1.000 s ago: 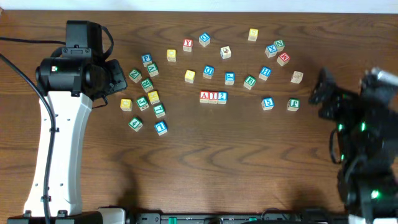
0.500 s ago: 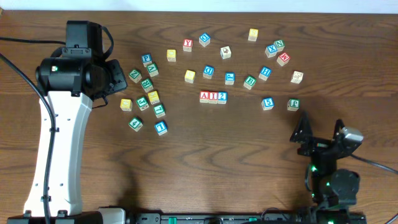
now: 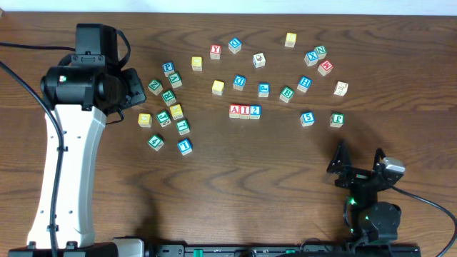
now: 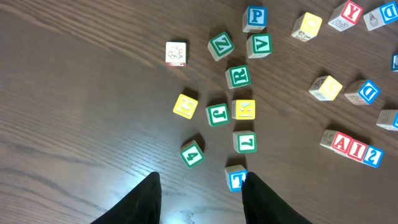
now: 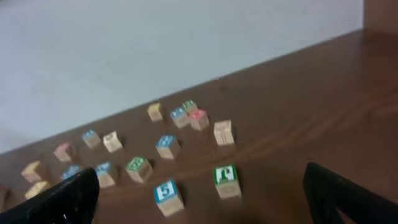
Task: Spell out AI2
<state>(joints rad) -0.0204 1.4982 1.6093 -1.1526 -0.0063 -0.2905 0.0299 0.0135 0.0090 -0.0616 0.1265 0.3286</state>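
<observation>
Two robot hands, both open and empty, over a dark wooden surface [image 3: 235,185] scattered with letter blocks [image 3: 287,93].
The A block [image 3: 235,111], I block [image 3: 245,111] and 2 block [image 3: 255,111] sit touching in a row, reading A-I-2, near the middle of the surface. The right hand [image 3: 359,158], near the front edge and well apart from that row, has its fingers spread wide and touches nothing. The left hand [image 4: 201,182] hovers open above a cluster of the loose ones, gripping none.

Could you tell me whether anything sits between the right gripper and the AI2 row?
Nothing visible does: bare table lies between the right gripper and the AI2 row; the blue 5 block sits beside that line.
</observation>
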